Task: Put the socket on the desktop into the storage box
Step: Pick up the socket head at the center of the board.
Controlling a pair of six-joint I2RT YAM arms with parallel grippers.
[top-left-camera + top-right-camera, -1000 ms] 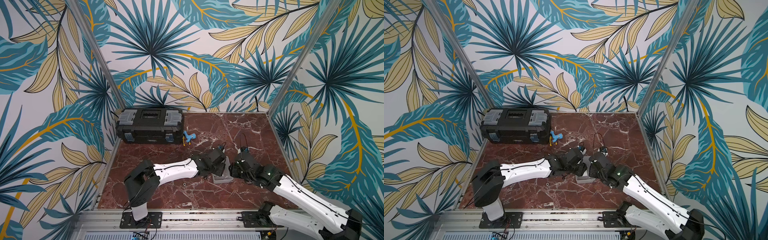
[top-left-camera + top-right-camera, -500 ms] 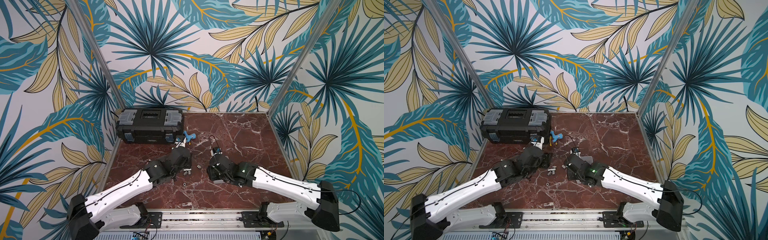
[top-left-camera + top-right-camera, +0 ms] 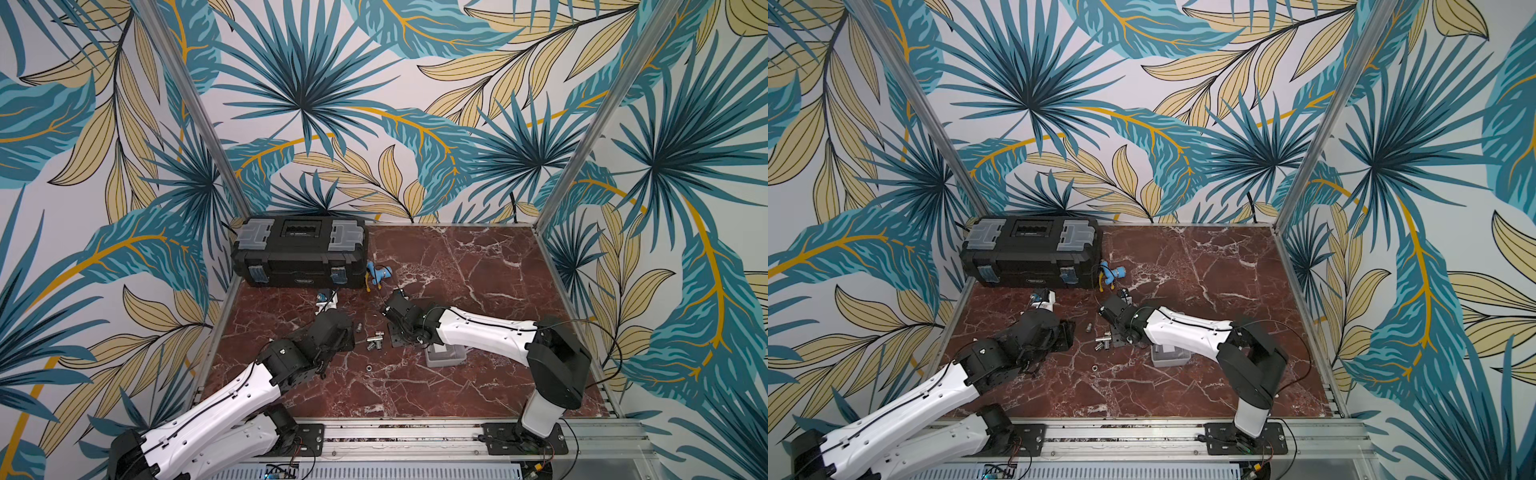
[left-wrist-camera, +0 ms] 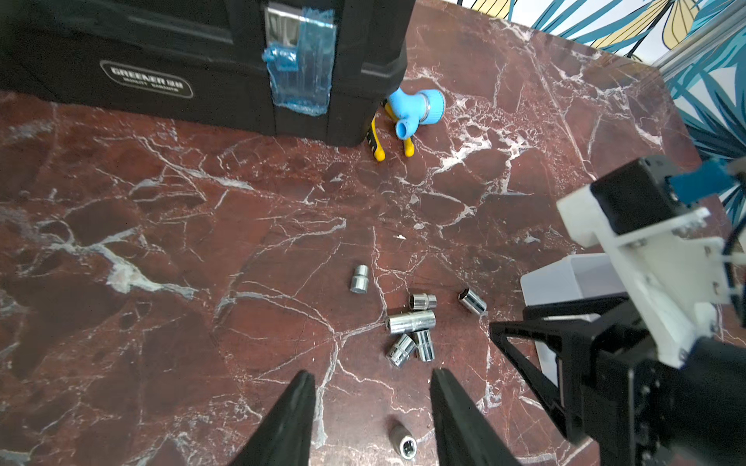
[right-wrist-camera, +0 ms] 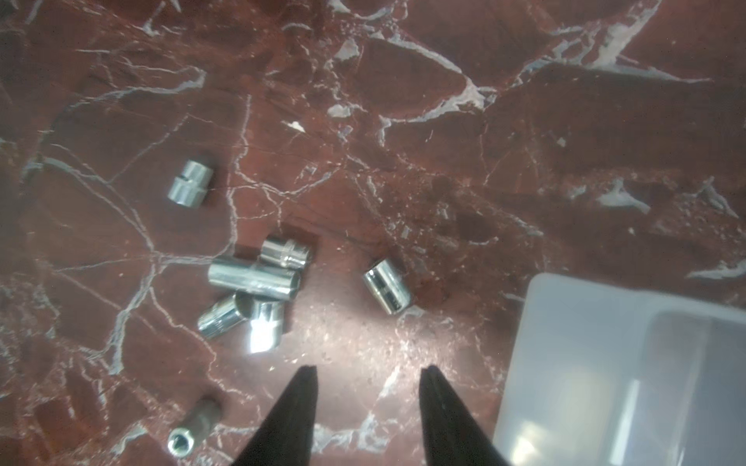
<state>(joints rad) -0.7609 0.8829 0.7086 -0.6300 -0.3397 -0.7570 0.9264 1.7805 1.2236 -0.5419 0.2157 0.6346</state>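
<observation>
Several sockets (image 4: 411,322) lie loose on the surface (image 4: 161,242), beside the storage box (image 5: 605,363); none shows inside it. The left tool (image 4: 372,372) and the right tool (image 5: 368,368) stand part-open and empty above them. No pick is made yet.

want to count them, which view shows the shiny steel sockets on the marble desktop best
The left wrist view: the shiny steel sockets lie sharp and unhidden. Right wrist shows them large, but with glare on one; in both top views they are tiny.

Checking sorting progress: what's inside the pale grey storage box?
Only a white label and bare floor show inside the storage box. The right arm covers its far side, so that part is hidden.
</observation>
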